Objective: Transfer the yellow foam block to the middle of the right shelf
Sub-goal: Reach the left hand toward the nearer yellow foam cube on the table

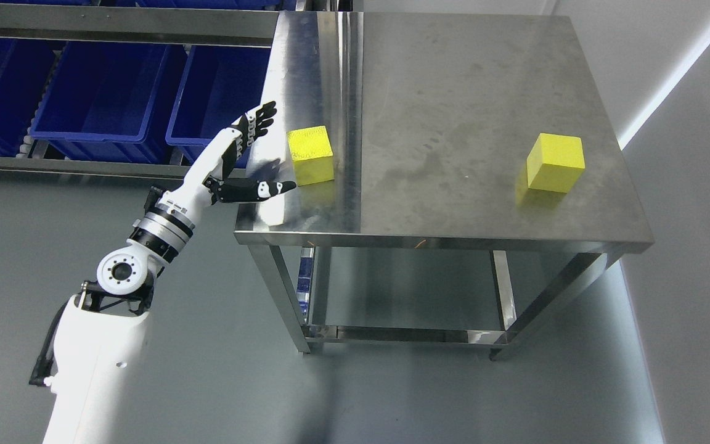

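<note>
The left hand (249, 159) reached in from the lower left on a glossy white arm with a ribbed metal wrist ring, and its black, jointed fingers (261, 117) were spread wide, the thumb stretched out low and apart from the rest. It held nothing. Just beyond the open palm, between the upper fingers and the thumb but touching neither, sat a yellow foam block (310, 155), a squat cube with a faintly pitted, matte top face and soft edges. It rested on the steel table (453, 123), close to the table's edge nearest the hand.

That table was brushed stainless steel, dull and smudged in the middle, with a bright seam running lengthwise just past the block, and squared legs joined by a low rail. Well apart from the hand, across the tabletop on its far side, stood a second yellow cube (555, 162), turned at a slight angle, smooth-faced and sharp-cornered, throwing a yellow reflection onto the metal.

Behind the hand and off to its other side, a metal rack (114, 24) carried a row of deep blue plastic bins (99, 92) with rounded rims; the insides in view showed only bare blue plastic. The floor below was plain grey and smooth.
</note>
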`<state>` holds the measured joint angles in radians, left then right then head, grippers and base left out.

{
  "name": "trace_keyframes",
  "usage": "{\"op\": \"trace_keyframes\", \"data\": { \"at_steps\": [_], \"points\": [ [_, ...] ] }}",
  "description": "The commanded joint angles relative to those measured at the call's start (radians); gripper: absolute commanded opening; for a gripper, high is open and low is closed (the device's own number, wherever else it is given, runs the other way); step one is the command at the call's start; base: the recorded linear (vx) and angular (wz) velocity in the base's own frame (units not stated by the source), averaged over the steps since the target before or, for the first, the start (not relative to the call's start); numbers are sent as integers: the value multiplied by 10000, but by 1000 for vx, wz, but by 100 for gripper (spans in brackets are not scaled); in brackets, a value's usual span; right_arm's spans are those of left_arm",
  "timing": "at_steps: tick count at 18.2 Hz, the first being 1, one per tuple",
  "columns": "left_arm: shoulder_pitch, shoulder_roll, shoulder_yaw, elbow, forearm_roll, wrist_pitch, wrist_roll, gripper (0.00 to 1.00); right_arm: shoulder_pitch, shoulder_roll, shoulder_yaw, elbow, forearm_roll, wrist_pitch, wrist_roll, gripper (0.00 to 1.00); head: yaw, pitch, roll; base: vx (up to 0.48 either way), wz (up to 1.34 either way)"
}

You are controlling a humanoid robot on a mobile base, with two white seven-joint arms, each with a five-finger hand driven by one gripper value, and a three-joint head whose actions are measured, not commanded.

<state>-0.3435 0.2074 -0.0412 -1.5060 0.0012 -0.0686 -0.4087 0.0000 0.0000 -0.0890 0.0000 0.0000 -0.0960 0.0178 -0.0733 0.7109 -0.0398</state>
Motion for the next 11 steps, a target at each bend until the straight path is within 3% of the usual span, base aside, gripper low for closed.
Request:
{"op": "trace_keyframes", "data": {
  "at_steps": [1, 11],
  "points": [
    [-736, -171, -907, 1543, -120, -20, -55, 100, -15, -175, 0, -175, 0, -7, 6, 100, 0, 0, 0, 0, 0],
    [-1366, -738, -1383, 3216, -165, -97, -70, 100, -15, -175, 0, -175, 0, -7, 6, 100, 0, 0, 0, 0, 0]
  ]
}}
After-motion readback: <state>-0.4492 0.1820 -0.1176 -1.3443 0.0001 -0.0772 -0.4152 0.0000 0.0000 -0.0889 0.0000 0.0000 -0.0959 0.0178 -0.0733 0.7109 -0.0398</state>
